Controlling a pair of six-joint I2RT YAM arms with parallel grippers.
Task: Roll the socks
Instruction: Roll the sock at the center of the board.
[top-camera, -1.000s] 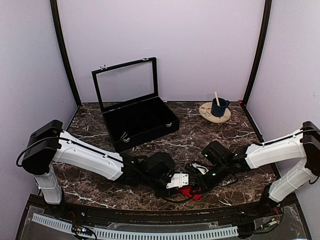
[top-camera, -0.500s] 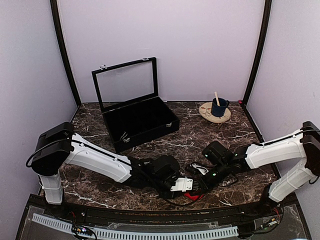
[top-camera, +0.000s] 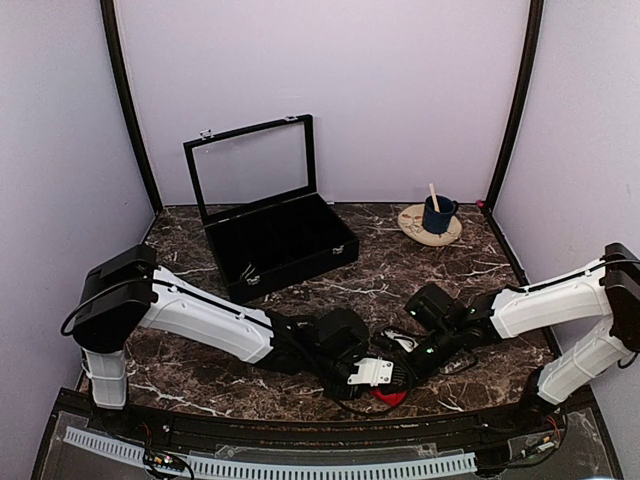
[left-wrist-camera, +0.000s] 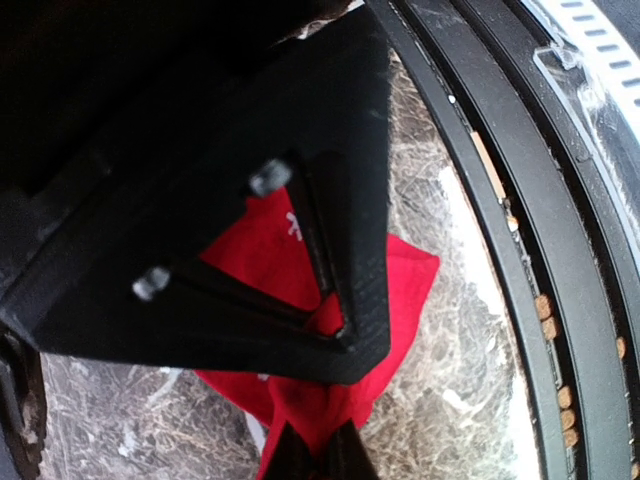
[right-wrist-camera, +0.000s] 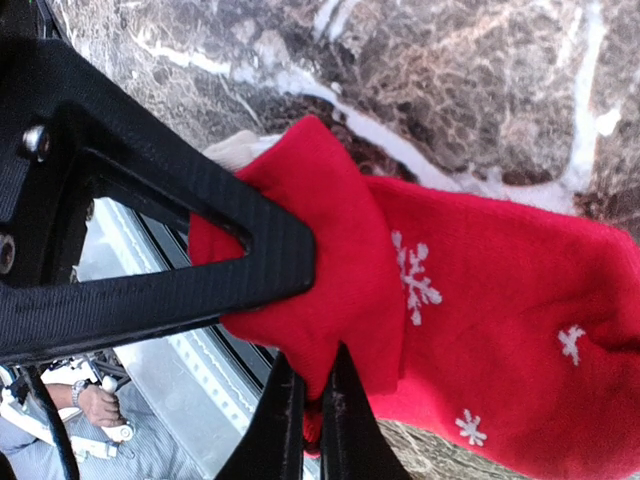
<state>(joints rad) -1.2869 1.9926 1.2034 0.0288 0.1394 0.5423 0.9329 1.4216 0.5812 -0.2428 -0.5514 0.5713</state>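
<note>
**Red socks pinched from two sides**

Top view: the socks lie on the marble table at its near edge, well apart from the open black case.

Left wrist view: the left gripper is clenched on a fold of red fabric.

Right wrist view: the right gripper is clamped on the snowflake-marked fabric.

Lilac walls, dark marble table.
</note>
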